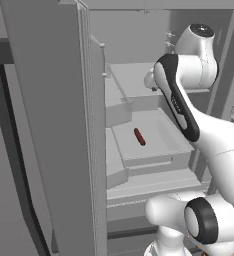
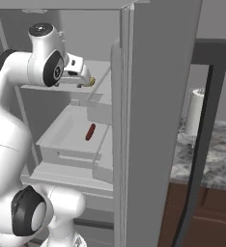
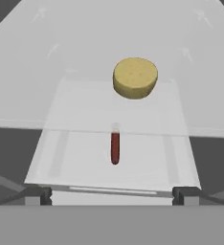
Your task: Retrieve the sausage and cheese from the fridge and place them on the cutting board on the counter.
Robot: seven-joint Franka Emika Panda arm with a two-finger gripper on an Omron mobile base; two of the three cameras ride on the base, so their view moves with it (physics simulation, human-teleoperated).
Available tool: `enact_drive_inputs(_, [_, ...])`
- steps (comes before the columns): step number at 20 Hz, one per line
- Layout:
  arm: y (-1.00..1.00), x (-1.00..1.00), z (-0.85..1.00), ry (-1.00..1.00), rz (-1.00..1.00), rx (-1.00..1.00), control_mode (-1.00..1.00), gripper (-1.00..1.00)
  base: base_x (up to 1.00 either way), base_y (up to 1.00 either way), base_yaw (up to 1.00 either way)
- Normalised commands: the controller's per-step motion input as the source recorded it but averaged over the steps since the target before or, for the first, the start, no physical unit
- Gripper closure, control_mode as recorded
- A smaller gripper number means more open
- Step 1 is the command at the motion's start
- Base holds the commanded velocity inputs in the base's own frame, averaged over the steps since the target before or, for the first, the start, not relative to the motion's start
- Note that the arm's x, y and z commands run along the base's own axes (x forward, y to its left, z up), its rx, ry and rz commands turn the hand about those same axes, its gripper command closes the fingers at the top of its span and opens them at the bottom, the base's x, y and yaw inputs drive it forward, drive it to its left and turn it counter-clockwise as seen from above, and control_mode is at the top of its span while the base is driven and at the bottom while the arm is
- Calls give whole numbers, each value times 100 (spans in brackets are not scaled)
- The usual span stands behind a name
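Note:
The fridge (image 1: 49, 125) stands with both doors swung open. The sausage (image 1: 139, 136), slim and dark red-brown, lies in a shallow grey tray on a middle shelf; it also shows as the sausage (image 2: 90, 131) and, through the glass, as the sausage (image 3: 115, 147). The cheese (image 3: 135, 78), a round yellow disc, rests on the glass shelf above it, and a sliver of the cheese (image 2: 91, 82) peeks out past the hand. My gripper (image 2: 85, 77) hovers above that upper shelf, short of the cheese. The gripper (image 3: 111, 196) is open and holds nothing. The cutting board is out of view.
The open fridge doors (image 2: 153, 120) flank the arm closely on both sides. To the right lies the marbled counter (image 2: 216, 154) over brown cabinets, with a white paper-towel roll (image 2: 194, 112) on it. More shelves and drawers sit below the sausage tray.

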Motion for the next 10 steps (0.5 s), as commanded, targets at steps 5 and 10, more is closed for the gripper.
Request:
enact_drive_inputs(5, [0,0,0,0,0,0,100,-100,50,-4,-2])
enact_drive_inputs(10, [-7,39,0,0,-9,0,-100,-100,9,-4,-1])
